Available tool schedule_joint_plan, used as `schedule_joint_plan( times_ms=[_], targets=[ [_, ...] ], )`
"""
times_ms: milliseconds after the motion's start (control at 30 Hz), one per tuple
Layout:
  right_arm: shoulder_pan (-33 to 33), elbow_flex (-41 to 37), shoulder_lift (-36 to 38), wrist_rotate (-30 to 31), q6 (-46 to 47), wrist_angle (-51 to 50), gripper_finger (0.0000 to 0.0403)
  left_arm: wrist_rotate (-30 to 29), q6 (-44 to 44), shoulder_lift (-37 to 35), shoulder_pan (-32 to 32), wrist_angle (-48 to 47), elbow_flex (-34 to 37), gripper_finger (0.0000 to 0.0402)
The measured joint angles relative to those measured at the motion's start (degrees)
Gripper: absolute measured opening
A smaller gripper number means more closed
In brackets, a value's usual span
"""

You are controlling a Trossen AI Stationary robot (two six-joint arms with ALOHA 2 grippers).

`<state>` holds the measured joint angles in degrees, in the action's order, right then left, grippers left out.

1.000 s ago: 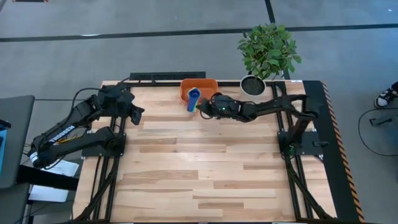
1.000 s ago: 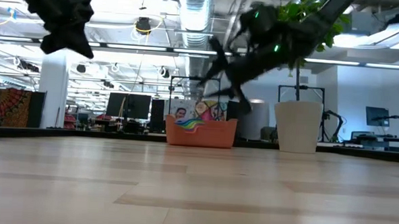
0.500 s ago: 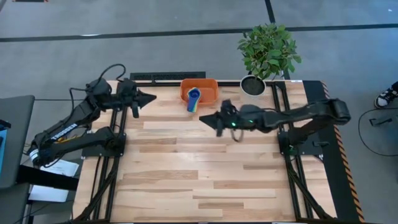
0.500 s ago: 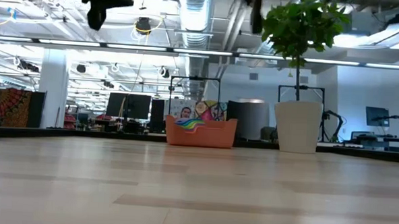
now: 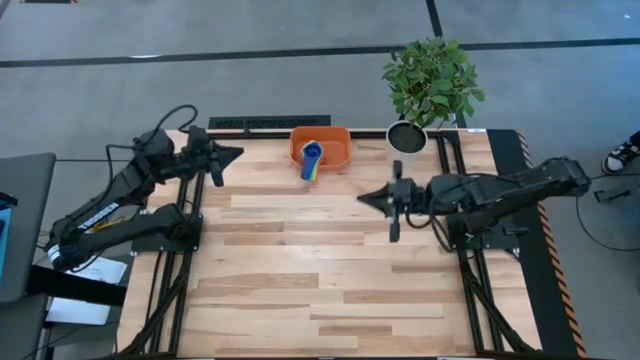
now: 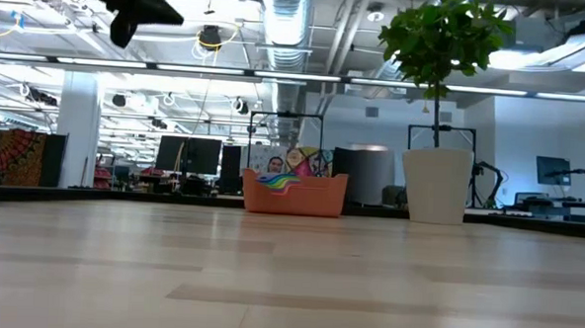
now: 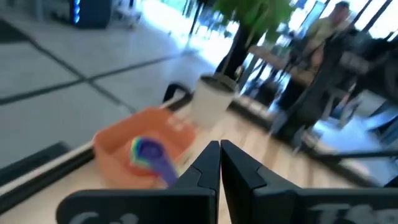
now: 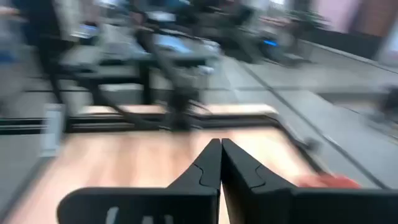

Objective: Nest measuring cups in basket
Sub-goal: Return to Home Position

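Observation:
The orange basket point(image 5: 335, 140) stands at the table's far edge, middle. A nested stack of measuring cups point(image 5: 311, 158) lies in it, the blue one on top, handles over the near rim; the stack also shows in the left wrist view point(image 7: 149, 152) and the low view point(image 6: 280, 182). My left gripper point(image 5: 238, 153) is shut and empty, raised left of the basket, pointing toward it. My right gripper point(image 5: 365, 198) is shut and empty, raised near the table's middle right, pointing left.
A white plant pot with green leaves point(image 5: 407, 137) stands right of the basket at the far edge. The wooden tabletop point(image 5: 320, 280) stretches toward the near edge. People show beyond the table in the left wrist view.
My right gripper has drawn back from the basket toward the table's right and near side and has risen out of the low view. My left gripper has swung toward the far edge and levelled, pointing at the basket. The cup stack stays in the basket.

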<state>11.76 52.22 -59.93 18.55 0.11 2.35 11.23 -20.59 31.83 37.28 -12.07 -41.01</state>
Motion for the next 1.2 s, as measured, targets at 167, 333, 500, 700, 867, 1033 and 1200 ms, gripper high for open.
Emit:
schedule_joint_plan(
  times_ms=[167, 333, 500, 700, 867, 1033, 1200],
  targets=[
    [-0.3, 0.0, 4.6, 8.7, 1.1, -7.7, 0.0013, 0.7, 0.4, -0.6, -0.3, -2.7, 0.1, 0.0],
    [-0.8, 0.0, 9.7, 4.0, -2.9, -11.9, 0.0013, -0.6, 5.8, -5.5, -1.1, 2.8, 0.0, 0.0],
    [-1.8, 0.0, 12.4, -3.1, -4.7, -16.7, 0.0007, 2.3, 5.1, -9.8, -2.0, -0.7, 1.0, 0.0],
    [-1.3, -6.6, 15.0, -6.7, -6.6, -8.0, 0.0011, -2.0, -1.1, -16.4, -9.1, 9.1, 9.9, 0.0],
    [-1.3, -18.8, 20.2, -8.5, -2.5, 6.3, 0.0005, -10.7, -3.1, -20.6, -17.1, 17.1, 16.6, 0.0],
    [-0.4, -25.9, 25.4, -8.1, 1.4, 8.7, 0.0008, -18.3, -2.8, -20.7, -24.2, 17.6, 19.2, 0.0],
    [-0.6, -28.9, 30.1, -8.0, 1.5, 11.1, 0.0005, -23.0, -2.2, -17.3, -30.3, 17.6, 19.8, 0.0]
  ],
)
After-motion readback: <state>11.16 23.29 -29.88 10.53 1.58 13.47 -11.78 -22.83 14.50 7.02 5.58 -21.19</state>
